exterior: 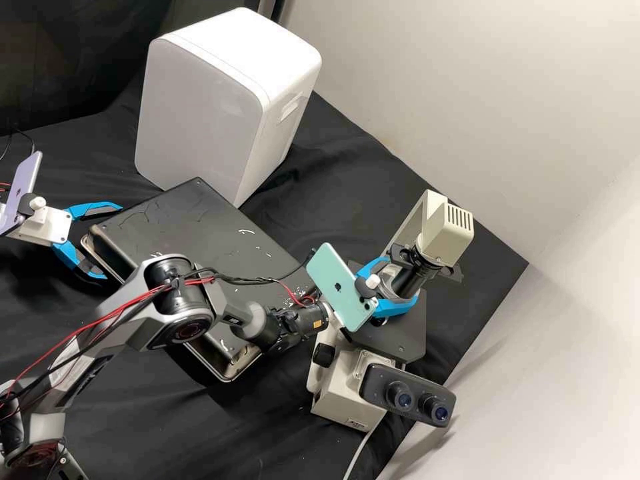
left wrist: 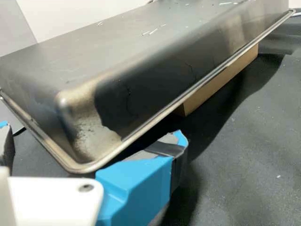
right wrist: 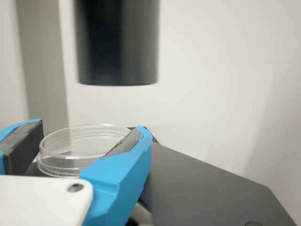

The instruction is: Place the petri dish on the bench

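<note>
Right wrist view: right gripper (right wrist: 87,129) clamps petri dish (right wrist: 80,141) on microscope stage (right wrist: 202,188), beneath black tube (right wrist: 117,42). High view: left gripper (exterior: 112,240) gapes wide at left corner of upturned tray (exterior: 193,220).

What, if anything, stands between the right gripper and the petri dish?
Nothing visible: the right gripper has its fingers flanking the petri dish on the microscope stage, pads against its wall; a black tube hangs above it.
</note>
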Robot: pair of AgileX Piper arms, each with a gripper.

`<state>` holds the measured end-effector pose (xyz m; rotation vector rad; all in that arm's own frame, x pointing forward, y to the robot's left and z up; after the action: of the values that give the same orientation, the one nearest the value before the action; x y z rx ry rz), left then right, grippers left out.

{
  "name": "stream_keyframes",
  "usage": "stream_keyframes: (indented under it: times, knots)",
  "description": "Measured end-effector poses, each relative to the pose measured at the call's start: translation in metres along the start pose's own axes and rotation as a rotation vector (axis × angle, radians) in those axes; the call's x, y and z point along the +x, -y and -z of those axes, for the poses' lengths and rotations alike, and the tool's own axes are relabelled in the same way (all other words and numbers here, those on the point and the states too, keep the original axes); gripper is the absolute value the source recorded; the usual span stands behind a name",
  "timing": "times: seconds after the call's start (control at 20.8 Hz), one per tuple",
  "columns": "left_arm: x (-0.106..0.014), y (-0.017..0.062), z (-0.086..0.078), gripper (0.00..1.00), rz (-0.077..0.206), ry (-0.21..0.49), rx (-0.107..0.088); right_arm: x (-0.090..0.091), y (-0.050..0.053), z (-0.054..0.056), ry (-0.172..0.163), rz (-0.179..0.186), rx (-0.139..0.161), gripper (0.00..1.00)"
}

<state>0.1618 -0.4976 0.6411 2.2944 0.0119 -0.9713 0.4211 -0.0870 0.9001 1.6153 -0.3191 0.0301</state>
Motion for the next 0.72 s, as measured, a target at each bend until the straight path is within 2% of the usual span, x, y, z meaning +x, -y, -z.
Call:
stream_keyframes:
  times: [0.14,0.24,0.34,0.53,0.72]
  knots:
    - [0.000,0.0000,0.000,1.00,0.000,0.000,0.000,-0.016,0.006,0.003,-0.020,0.009,0.011,0.00]
    - [0.000,0.0000,0.000,1.00,0.000,0.000,0.000,-0.030,0.010,0.005,-0.040,0.017,0.032,0.00]
    - [0.000,0.0000,0.000,1.00,0.000,0.000,0.000,-0.045,0.014,0.004,-0.042,0.027,0.053,0.00]
    - [0.000,0.0000,0.000,1.00,0.000,0.000,0.000,-0.071,0.014,0.005,-0.051,0.024,0.058,0.00]
    - [0.000,0.0000,0.000,1.00,0.000,0.000,0.000,-0.086,0.015,0.005,-0.051,0.035,0.054,0.00]
